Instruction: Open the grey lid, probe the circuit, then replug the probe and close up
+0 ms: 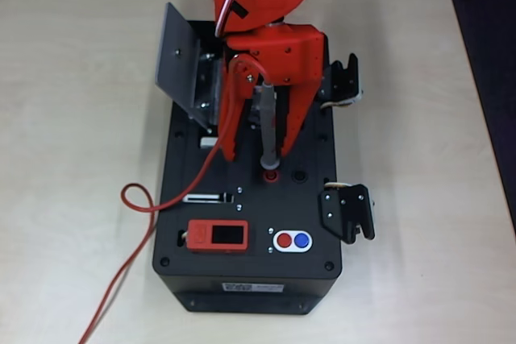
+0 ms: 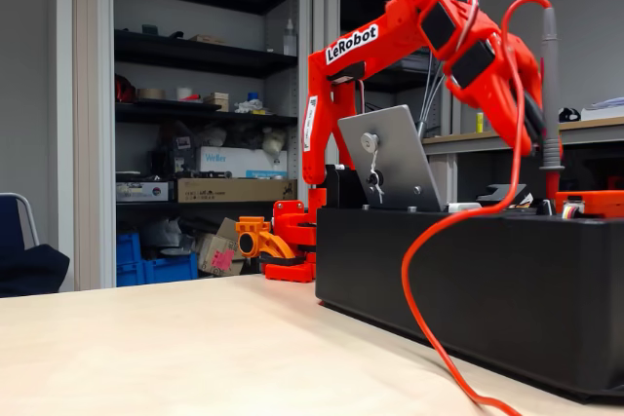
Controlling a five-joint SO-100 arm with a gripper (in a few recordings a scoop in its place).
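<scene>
The grey lid [image 1: 179, 58] [image 2: 395, 163] stands swung up on its hinge at the black box's [image 1: 250, 279] back left. Below it the recess [image 1: 208, 114] is uncovered, but the lid and arm hide most of the circuit. The grey probe [image 1: 266, 122] [image 2: 549, 85] stands upright with its tip in the red socket [image 1: 270, 174]. Its red cable [image 1: 137, 199] [image 2: 429, 299] loops off the box's left side onto the table. My orange gripper [image 1: 258, 153] [image 2: 531, 138] is open, one finger on each side of the probe with gaps showing.
On the box's front sit an orange display module [image 1: 218, 236] and a red-and-blue button pair [image 1: 292, 240]. A black socket [image 1: 300, 175] lies beside the red one. Two black latches [image 1: 348, 213] [image 1: 345, 82] stick out on the right. Bare wooden table [image 1: 419, 118] surrounds the box.
</scene>
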